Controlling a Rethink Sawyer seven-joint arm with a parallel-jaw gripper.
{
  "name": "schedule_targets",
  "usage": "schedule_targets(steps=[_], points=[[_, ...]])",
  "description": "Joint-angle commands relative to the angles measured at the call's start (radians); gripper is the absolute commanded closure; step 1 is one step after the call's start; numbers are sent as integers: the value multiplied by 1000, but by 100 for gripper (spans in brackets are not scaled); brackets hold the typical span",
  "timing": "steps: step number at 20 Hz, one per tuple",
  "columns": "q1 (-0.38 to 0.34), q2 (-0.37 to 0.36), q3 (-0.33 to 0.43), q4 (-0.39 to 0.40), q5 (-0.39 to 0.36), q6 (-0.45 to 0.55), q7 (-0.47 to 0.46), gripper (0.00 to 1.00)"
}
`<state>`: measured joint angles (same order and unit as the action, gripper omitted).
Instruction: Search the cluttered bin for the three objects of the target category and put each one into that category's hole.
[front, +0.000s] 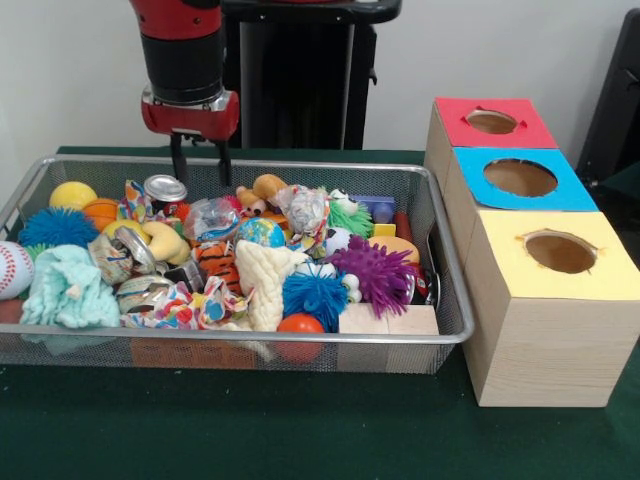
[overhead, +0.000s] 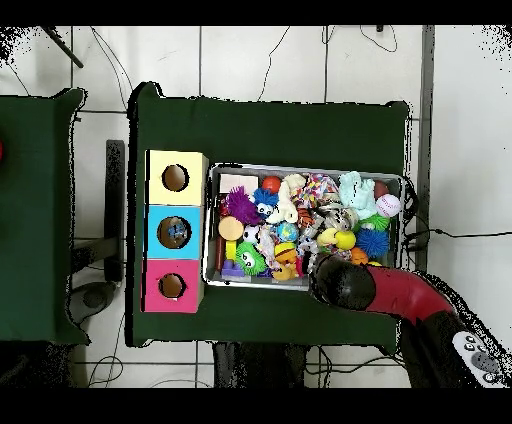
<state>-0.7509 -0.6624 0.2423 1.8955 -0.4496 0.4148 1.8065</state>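
The wire-mesh bin is full of toys. A crumpled clear plastic bottle lies near the back, just below my gripper. Another crumpled clear one lies to its right. A crumpled wrapper with colourful dots lies near the front rim. My gripper hangs over the bin's back edge, open and empty, its tips a little above the clutter. In the overhead view the arm's head covers the gripper at the bin's rim.
Three wooden boxes with round holes stand beside the bin: red top, blue top, yellow top. Silver cans, spiky balls, a baseball and a teal plush fill the bin.
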Motion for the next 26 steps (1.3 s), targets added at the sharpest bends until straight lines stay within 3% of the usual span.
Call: schedule_targets(steps=[1, 11, 17, 26], points=[[24, 42, 72, -96, -41, -66, 0, 0], [19, 48, 54, -122, -33, -26, -9, 0], [2, 57, 29, -115, -47, -52, 2, 0], [-17, 172, 23, -185, -50, -53, -2, 0]])
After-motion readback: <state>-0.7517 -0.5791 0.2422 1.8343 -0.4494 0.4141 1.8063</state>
